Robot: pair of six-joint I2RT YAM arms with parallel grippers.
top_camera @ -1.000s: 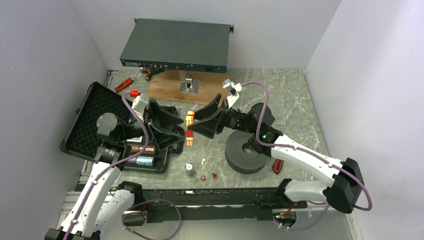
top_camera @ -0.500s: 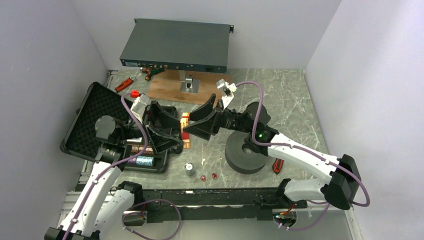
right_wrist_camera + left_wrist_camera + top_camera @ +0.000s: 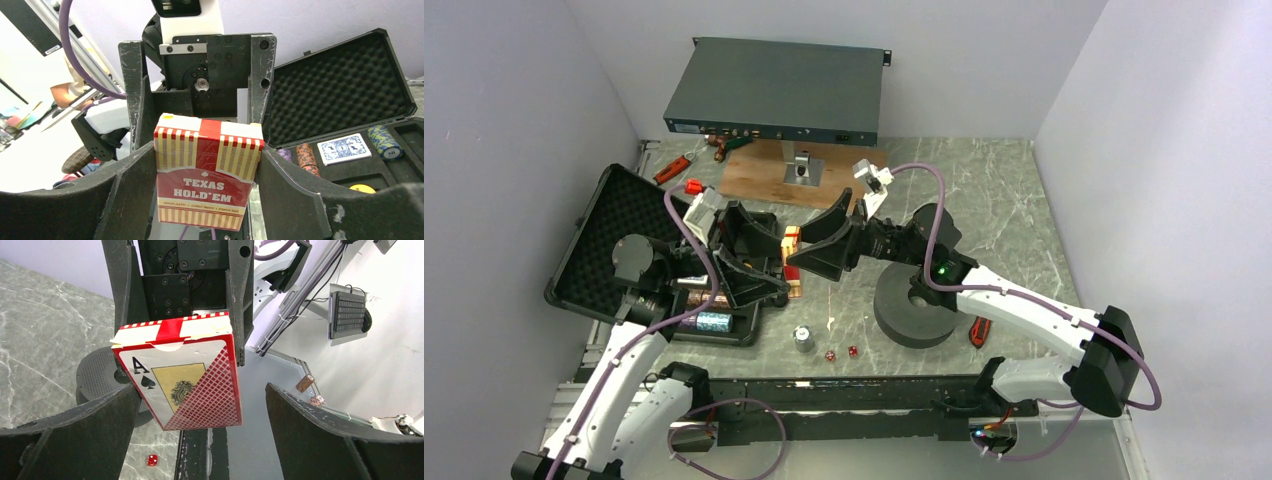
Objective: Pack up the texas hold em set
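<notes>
Between right gripper (image 3: pixel 206 155) fingers, red card deck box (image 3: pixel 204 185) pinched, left gripper (image 3: pixel 202 390) spread wide around it, open briefcase (image 3: pixel 345 85) beyond.

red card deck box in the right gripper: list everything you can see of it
The red card deck box looks like cardboard: red with cream stripes, white TEXAS HOLD'EM lettering on one broad face, an ace of spades and red lattice print on the other, and pale tape across the flap end. It hangs above the table, clamped between the right gripper's fingers. The open left gripper brackets it; contact there is unclear.
</notes>
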